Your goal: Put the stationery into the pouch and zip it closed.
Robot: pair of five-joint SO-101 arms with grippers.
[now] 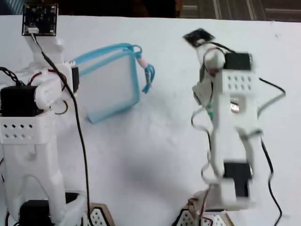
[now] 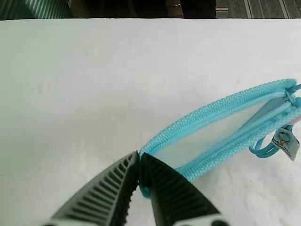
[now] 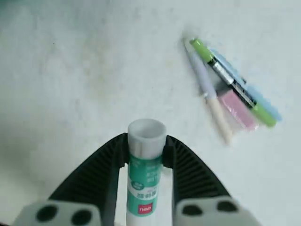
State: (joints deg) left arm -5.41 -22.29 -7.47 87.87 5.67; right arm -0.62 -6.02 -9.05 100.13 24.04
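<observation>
The pouch (image 1: 109, 81) is clear with a light blue zip edge and is held upright at the back left of the white table. Its zip (image 2: 221, 109) gapes open, and the pull tag (image 2: 285, 141) hangs at the far end. My left gripper (image 2: 139, 159) is shut on the pouch's near corner. My right gripper (image 3: 146, 141) is shut on a white and green glue stick (image 3: 146, 162) and holds it above the table. Beyond it lie a green pen (image 3: 231, 81), a pale lilac pen (image 3: 208, 93), a pink eraser (image 3: 237, 109) and a light blue pen (image 3: 265, 102), all bunched together.
The right arm (image 1: 233, 122) stands over the right side of the table in the high view. The left arm (image 1: 33, 117) is at the left edge beside the pouch. The table's far edge (image 1: 141, 17) runs along the back. Open white surface lies between the arms.
</observation>
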